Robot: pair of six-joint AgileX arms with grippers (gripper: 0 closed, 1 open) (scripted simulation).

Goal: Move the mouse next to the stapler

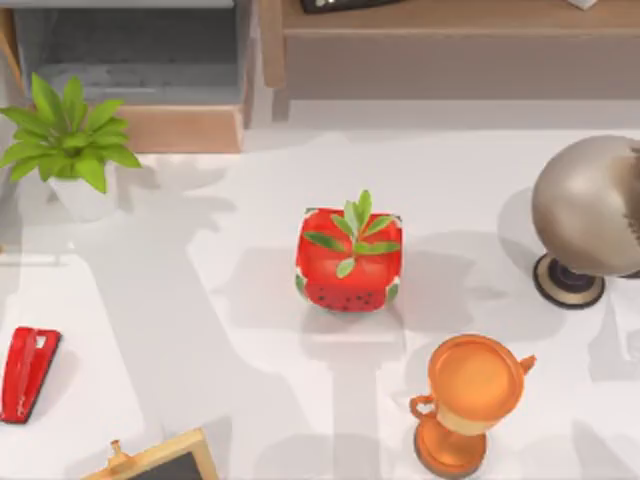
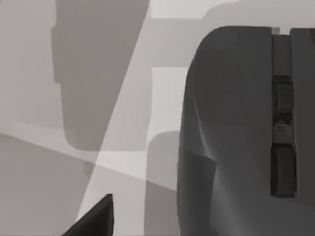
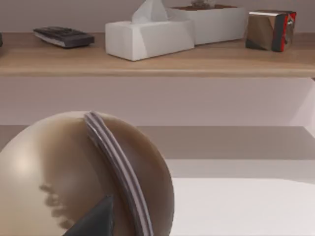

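The bright red stapler [image 1: 27, 372] lies flat near the left edge of the white table [image 1: 200, 300] in the top view. The left wrist view looks closely down on the dark grey mouse [image 2: 236, 137], whose scroll wheel [image 2: 282, 98] runs along its middle. A dark corner of my left gripper [image 2: 96, 219] sits at the edge of that view, apart from the mouse. My right gripper [image 3: 96, 219] appears as a dark corner in the right wrist view, in front of a bronze globe [image 3: 83, 177].
A red watermelon-patterned cube planter [image 1: 348, 262] stands mid-table. A potted plant [image 1: 72, 150] is at back left, the globe [image 1: 590, 205] at right, an orange trophy [image 1: 465, 400] at front right, a small chalkboard [image 1: 160, 462] at front. A shelf holds a tissue box [image 3: 147, 37].
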